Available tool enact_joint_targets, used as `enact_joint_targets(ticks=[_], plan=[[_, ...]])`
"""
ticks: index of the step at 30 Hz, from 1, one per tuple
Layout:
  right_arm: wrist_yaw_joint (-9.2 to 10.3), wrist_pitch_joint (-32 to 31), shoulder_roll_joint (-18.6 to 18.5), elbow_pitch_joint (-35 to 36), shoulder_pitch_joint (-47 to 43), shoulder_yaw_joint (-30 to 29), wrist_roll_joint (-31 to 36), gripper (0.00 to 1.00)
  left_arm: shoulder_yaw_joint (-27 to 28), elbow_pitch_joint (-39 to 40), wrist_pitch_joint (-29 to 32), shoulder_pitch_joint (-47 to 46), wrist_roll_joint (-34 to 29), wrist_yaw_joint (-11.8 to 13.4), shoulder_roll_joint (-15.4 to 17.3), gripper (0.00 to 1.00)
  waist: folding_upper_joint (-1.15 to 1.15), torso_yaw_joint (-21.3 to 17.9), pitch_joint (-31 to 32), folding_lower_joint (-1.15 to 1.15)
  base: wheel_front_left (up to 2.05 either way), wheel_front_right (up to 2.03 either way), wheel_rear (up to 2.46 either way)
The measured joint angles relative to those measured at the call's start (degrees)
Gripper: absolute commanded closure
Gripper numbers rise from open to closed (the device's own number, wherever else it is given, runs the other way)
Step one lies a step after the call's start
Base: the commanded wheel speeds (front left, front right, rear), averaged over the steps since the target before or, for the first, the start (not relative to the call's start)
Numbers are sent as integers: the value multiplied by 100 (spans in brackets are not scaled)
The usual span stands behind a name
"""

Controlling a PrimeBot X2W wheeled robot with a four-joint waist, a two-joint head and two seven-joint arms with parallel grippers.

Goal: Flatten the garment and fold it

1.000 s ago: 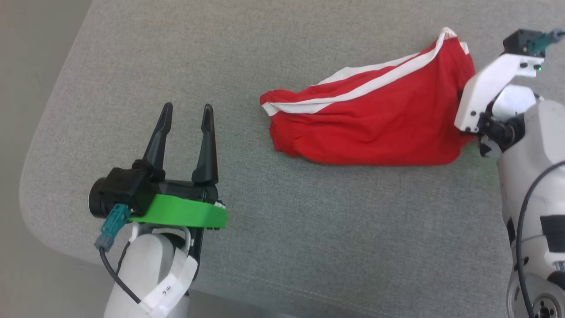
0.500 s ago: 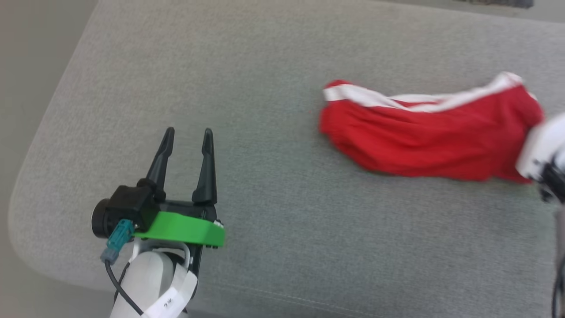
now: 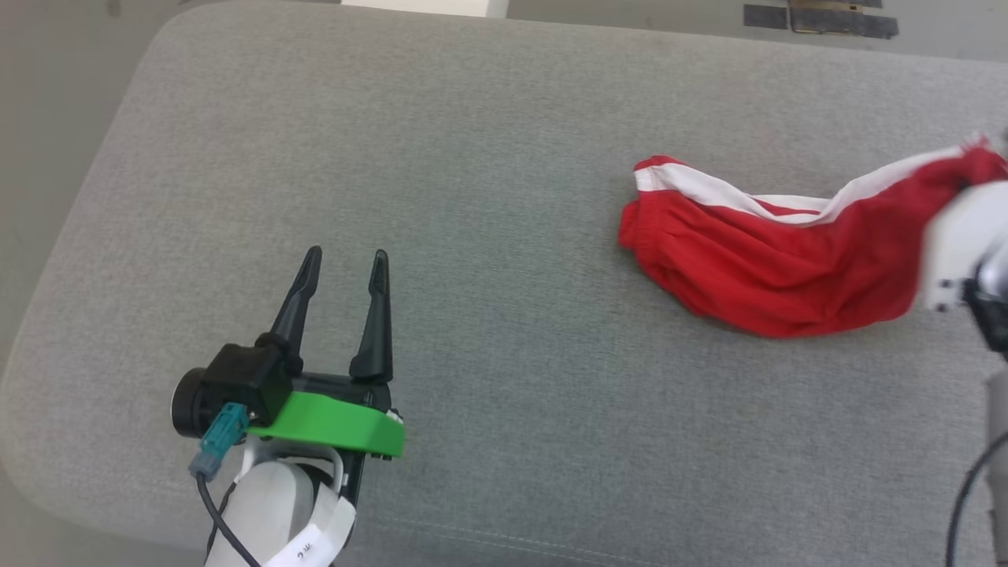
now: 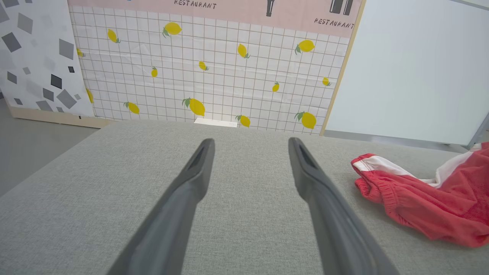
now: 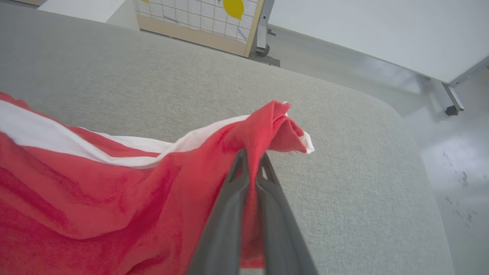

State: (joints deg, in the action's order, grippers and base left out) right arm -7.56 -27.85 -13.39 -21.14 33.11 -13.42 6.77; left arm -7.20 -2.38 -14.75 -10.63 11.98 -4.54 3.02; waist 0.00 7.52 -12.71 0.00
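The red garment (image 3: 780, 260) with its white band lies bunched on the right side of the grey cushion (image 3: 488, 236). Its right end is lifted off the cushion. My right gripper (image 5: 251, 157) is shut on a red fold near that end's white-trimmed corner. A white part of the right arm (image 3: 949, 244) covers the garment's right end in the head view. My left gripper (image 3: 346, 264) hovers open over the cushion's left front, well apart from the garment (image 4: 424, 198), which lies off to its right. Nothing sits between the left fingers (image 4: 198, 168).
The cushion has rounded corners, with grey floor (image 3: 47, 118) beyond its left edge. A lemon-patterned tiled panel (image 4: 214, 65) and a pale board (image 4: 412, 68) stand past the far edge. Bare cushion (image 5: 344, 160) extends right of the garment to its rounded end.
The head camera has shifted, so the whole picture moved. The garment has been drawn to the right and bunched narrower, its right end raised by the right gripper. The left gripper stays open.
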Motion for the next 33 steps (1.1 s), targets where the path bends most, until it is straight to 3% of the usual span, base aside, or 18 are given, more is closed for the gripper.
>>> enact_joint_targets(ticks=[6,13,22,23,24,25,30,33], plan=[[0,-532,-49,468,125,1488,-79,100,-57,-8,-2,-2,19,2,0,0,0,159,-17,0,0,0,0],[-1,-867,-196,148,688,3058,-423,100,-157,-14,-3,-36,103,8,0,0,0,388,-134,0,0,0,0],[-1,-927,-135,-623,884,4110,-899,100,-270,-23,-3,-75,165,58,0,0,0,662,-279,0,0,0,0],[-1,-914,-124,-679,900,4141,-968,86,-265,-24,-3,-79,165,58,0,0,0,672,-283,0,0,0,0],[-1,-877,-120,-704,911,4186,-1015,21,-255,-24,-3,-80,165,58,0,0,0,671,-282,0,0,0,0],[-1,-813,-113,-724,916,4229,-1100,0,-243,-23,-3,-81,165,59,0,0,0,662,-276,0,0,0,0],[-1,-470,-1,-649,877,4247,-1753,0,-165,-43,-4,-76,156,65,0,0,0,555,-178,0,0,0,0],[-2,36,29,-232,652,4122,-2172,0,-111,-67,-3,-57,116,65,1,0,0,443,-83,0,0,0,0]])
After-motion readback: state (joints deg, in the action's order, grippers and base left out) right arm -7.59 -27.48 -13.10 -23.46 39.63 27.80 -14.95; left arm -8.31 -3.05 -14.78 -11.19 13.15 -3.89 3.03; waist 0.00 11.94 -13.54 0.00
